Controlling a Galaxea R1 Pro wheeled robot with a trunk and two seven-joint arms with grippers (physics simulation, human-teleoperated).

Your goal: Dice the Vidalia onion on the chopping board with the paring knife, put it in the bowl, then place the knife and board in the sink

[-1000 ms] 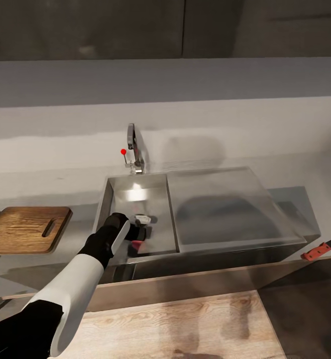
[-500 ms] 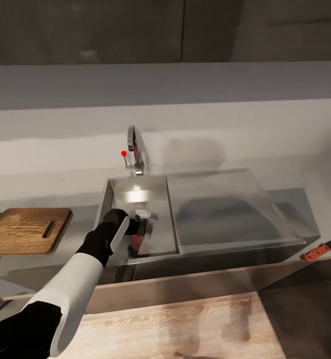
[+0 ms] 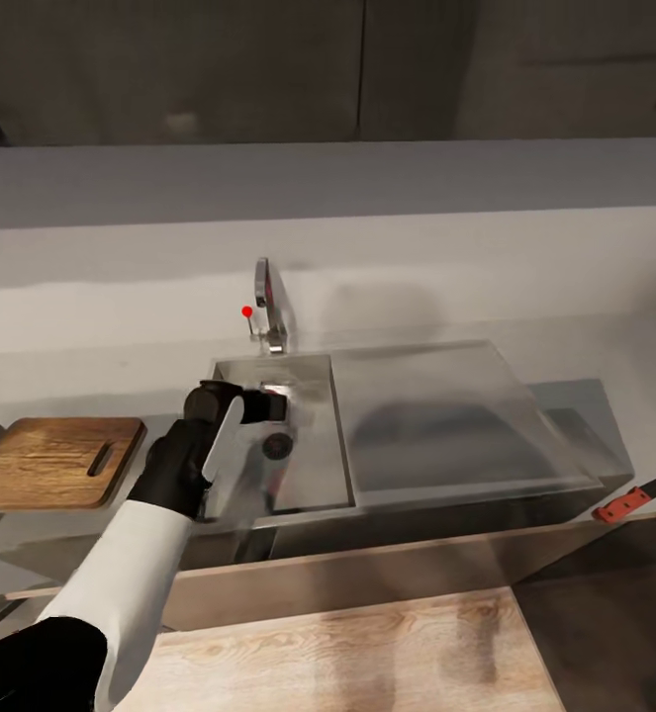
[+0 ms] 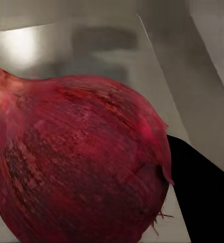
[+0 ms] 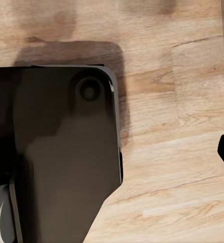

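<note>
The Vidalia onion [image 4: 81,162] is a dark pinkish-red bulb with a stubby stem, very close in the left wrist view. My left gripper [image 3: 271,405] is shut on it and hangs above the steel sink [image 3: 313,450], over the basin near the round drain [image 3: 278,445]. In the head view the fingers hide the onion. The chopping board [image 3: 50,460] lies on the grey countertop [image 3: 90,356] left of the sink. At the far right edge of the countertop lies the paring knife [image 3: 632,499], red handle toward me. The bowl is out of view.
The angular tap [image 3: 268,302] with its red dot stands behind the basin. The flat drainboard [image 3: 436,415] takes up the sink's right side. In the right wrist view, the robot's dark base [image 5: 61,152] stands over pale wood floor [image 5: 173,101].
My left gripper has risen from the basin floor with the onion and moved toward the tap. The head view has shifted slightly upward.
</note>
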